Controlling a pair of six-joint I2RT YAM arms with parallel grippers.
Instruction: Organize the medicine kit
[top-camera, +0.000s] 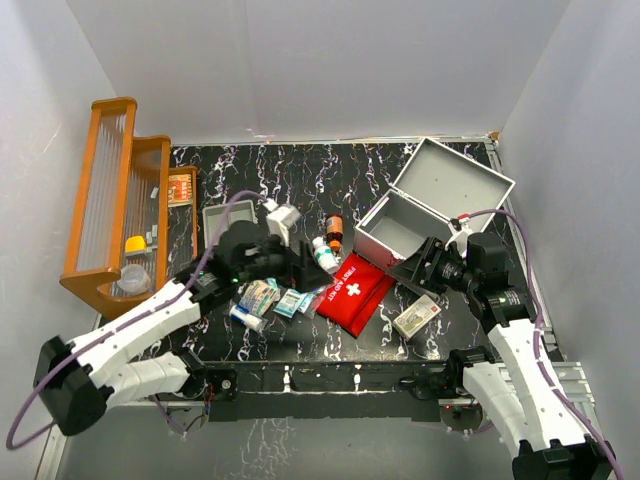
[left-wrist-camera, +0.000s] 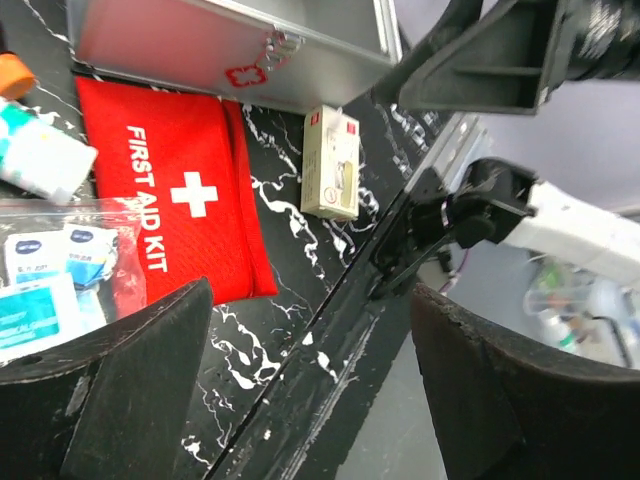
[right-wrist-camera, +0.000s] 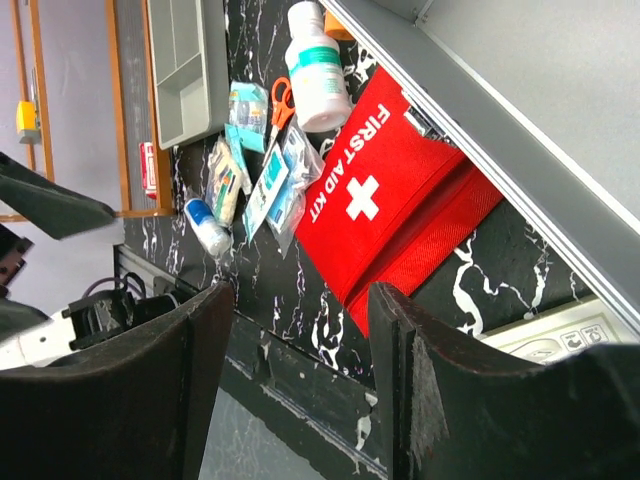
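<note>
White walls stand round a black table (top-camera: 300, 180) w/ white streaks. The biggest thing is the medicine kit (top-camera: 400, 228), in the upper right of the top view. It is open, w/ the lid leaning back toward the upper right corner. Its mouth faces up. Its front, w/ the clasp, faces lower left at the red pouch (top-camera: 355, 290) just beside it. The kit's long side runs from upper left to lower right, on a slant to the table edge. Inside it looks bare, but the view there is poor.

Next in size is the wooden rack (top-camera: 110, 200) at far left. Then come the small grey tray (top-camera: 215, 215), the white bottle (top-camera: 322, 255), the little box (top-camera: 417, 317) and the packets (top-camera: 268, 297).

The L gripper (left-wrist-camera: 312, 300) is near the packets, fingers spread, nothing between them. The R gripper (right-wrist-camera: 300, 300) is well above the table by the kit's front, about half open & holding nothing.

The step now, I'd say, is to start picking up loose things for the kit. To do it well:
- Take one thing at a time.
- Come straight down and pinch across the thin side.
- The R arm is nearer the kit, so the pouch & box suit it. The L arm can take the packets.
- Lift over the kit's front wall, then let go low inside.
</note>
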